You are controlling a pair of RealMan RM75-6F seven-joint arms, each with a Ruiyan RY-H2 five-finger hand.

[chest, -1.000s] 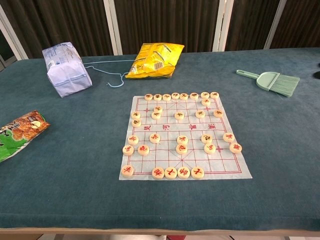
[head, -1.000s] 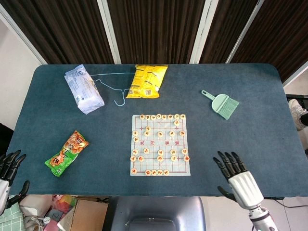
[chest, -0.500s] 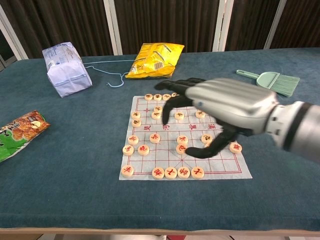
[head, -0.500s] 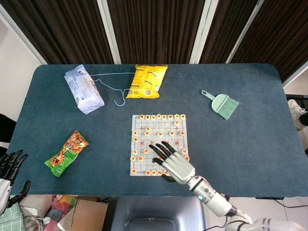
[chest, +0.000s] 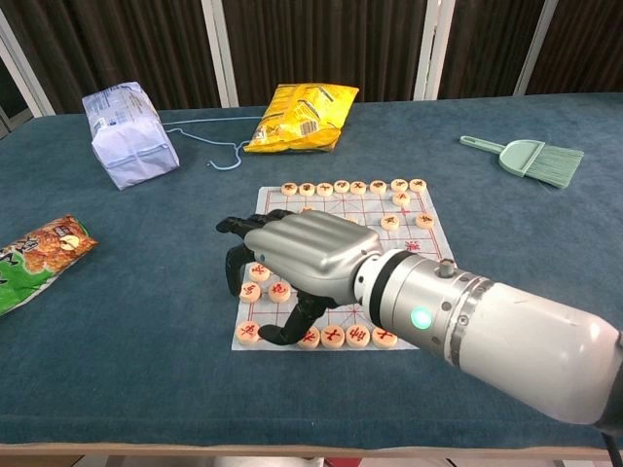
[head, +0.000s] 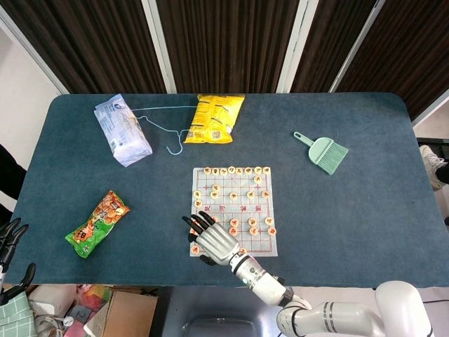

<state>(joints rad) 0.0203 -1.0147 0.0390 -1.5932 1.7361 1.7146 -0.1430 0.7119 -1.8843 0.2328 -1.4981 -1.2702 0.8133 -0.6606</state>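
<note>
right hand point(chest: 297, 255): fingers spread, holding nothing, over chessboard point(chest: 443, 313) near-left pieces | left hand point(head: 8, 239): head view only, released, off table edge

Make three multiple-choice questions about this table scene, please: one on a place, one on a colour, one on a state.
1. Where is the right hand?
A. over the near left part of the chess board
B. beside the brush
C. on the yellow bag

2. What colour is the small brush?
A. red
B. pale green
C. black

3. How is the left hand?
A. holding a snack
B. gripping the hanger
C. off the table edge, holding nothing

Answers: 1 A, its fingers hang over the near left pieces; 2 B, both views show mint green; 3 C, head view shows its spread fingers beside the table.
</note>
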